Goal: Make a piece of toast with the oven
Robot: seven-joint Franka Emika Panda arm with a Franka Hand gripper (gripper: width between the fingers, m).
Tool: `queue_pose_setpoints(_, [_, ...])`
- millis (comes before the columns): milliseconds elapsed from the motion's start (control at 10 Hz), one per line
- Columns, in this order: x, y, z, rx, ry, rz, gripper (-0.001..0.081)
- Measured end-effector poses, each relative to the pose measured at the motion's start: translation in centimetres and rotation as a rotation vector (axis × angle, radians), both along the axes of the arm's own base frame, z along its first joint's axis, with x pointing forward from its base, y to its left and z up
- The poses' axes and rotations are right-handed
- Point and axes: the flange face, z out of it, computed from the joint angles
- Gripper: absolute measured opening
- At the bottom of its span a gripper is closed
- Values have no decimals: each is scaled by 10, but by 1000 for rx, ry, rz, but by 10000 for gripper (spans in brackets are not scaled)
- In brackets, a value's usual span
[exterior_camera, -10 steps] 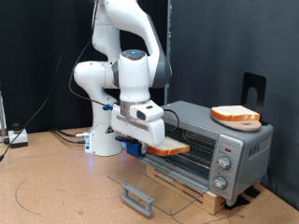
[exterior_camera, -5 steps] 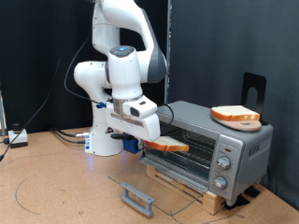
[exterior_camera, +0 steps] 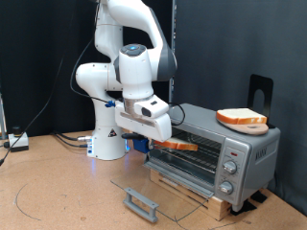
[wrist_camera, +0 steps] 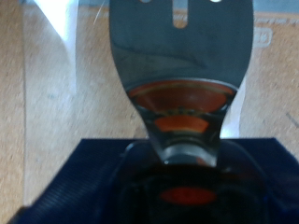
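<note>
The silver oven (exterior_camera: 240, 151) stands at the exterior view's right with its glass door (exterior_camera: 165, 190) folded down flat and the grey bar handle (exterior_camera: 141, 203) in front. My gripper (exterior_camera: 155, 134) is at the left end of the oven's opening. It is shut on a metal spatula (wrist_camera: 182, 56). The piece of toast (exterior_camera: 178, 145) lies on the spatula, pale with a brown crust, level with the opening and partly inside it. In the wrist view only the spatula's shiny blade shows; the toast is hidden there.
A second slice of bread (exterior_camera: 241, 117) lies on a pinkish-beige plate (exterior_camera: 244, 126) on the oven's top. Round knobs (exterior_camera: 228, 169) are on the oven's right panel. The oven stands on a wooden board (exterior_camera: 219, 204). Cables (exterior_camera: 38, 187) lie on the table at left.
My gripper has barely moved with the toast. The slice is still at the left end of the oven's opening.
</note>
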Motion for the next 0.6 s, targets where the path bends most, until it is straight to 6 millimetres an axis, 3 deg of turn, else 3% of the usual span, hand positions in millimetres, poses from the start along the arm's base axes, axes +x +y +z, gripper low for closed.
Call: queue_pose_setpoints(600, [2, 67, 1, -30, 29, -61, 395])
